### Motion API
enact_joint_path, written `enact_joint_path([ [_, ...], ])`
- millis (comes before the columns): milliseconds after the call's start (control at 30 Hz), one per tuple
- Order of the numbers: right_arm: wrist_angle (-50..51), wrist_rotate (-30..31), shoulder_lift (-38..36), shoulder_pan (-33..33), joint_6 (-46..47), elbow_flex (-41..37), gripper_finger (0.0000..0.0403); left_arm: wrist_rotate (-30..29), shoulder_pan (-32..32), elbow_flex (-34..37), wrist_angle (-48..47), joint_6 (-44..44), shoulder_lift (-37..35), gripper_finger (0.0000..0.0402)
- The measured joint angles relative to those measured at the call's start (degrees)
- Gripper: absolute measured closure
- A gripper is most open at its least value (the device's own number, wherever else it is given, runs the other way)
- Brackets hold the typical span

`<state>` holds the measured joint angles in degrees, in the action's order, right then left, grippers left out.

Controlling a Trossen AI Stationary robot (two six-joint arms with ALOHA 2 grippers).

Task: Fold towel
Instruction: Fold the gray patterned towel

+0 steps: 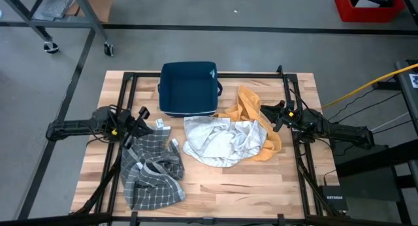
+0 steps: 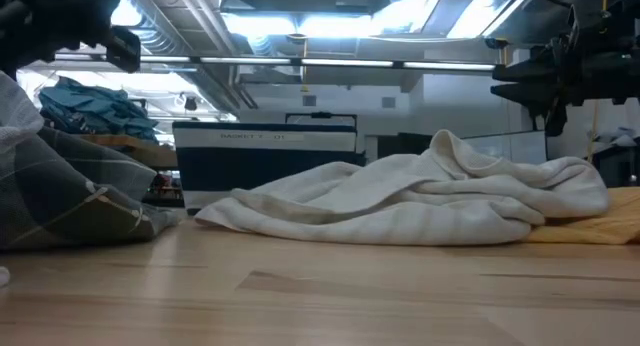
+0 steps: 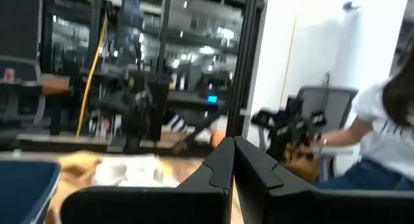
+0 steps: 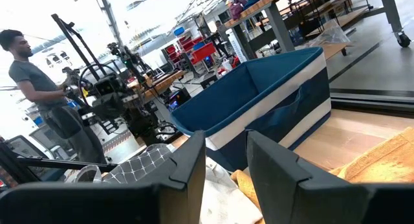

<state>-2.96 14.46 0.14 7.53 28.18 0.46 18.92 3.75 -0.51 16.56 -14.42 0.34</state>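
While the white towel (image 1: 222, 142) lies crumpled and unfolded on the tabletop (image 1: 261, 187), the left gripper (image 1: 141, 115) hovers with fingers closed and the right gripper (image 1: 279, 113) hovers with fingers parted and empty, so folding is all left.

— What's at the top centre of the overhead frame?
— A dark blue fabric bin (image 1: 188, 87) on the light wooden slatted tabletop (image 1: 248, 187).
— Upper right corner?
— A red plastic crate (image 1: 368, 5) on the floor.

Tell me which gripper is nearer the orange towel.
Right. The right gripper hovers at the orange towel by its right edge; the left gripper is across the table by the grey checked towel.
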Motion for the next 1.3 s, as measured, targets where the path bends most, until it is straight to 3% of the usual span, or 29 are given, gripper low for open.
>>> enact_joint_path([
  [100,0.0,0.0,0.0,0.0,-0.01,-0.01,0.0288,-0.01,0.0,0.0,1.43,-4.49,0.0,0.0398],
  [267,0.0,0.02,0.0,0.0,0.0,-0.01,0.0288,-0.62,0.0,0.0,3.21,-4.01,0.0,0.0398],
  [533,-0.06,0.03,0.0,0.0,0.0,-0.02,0.0288,-15.03,0.0,0.0,9.17,-16.13,0.02,0.0398],
  [633,-0.09,0.04,-0.02,0.0,0.0,-0.01,0.0288,-18.13,0.0,0.0,9.99,-15.28,0.01,0.0398],
  [800,-0.13,0.04,0.0,0.0,0.0,0.01,0.0288,-22.01,0.0,0.0,9.77,-22.63,0.67,0.0398],
  [1067,-0.35,1.49,0.0,0.0,0.0,0.0,0.0288,-25.09,0.0,-3.92,17.98,-12.68,4.22,0.0392],
  [1300,-0.36,1.53,-0.02,0.0,0.0,0.0,0.0288,-25.16,0.0,-11.52,18.68,-6.03,13.35,0.0305],
])
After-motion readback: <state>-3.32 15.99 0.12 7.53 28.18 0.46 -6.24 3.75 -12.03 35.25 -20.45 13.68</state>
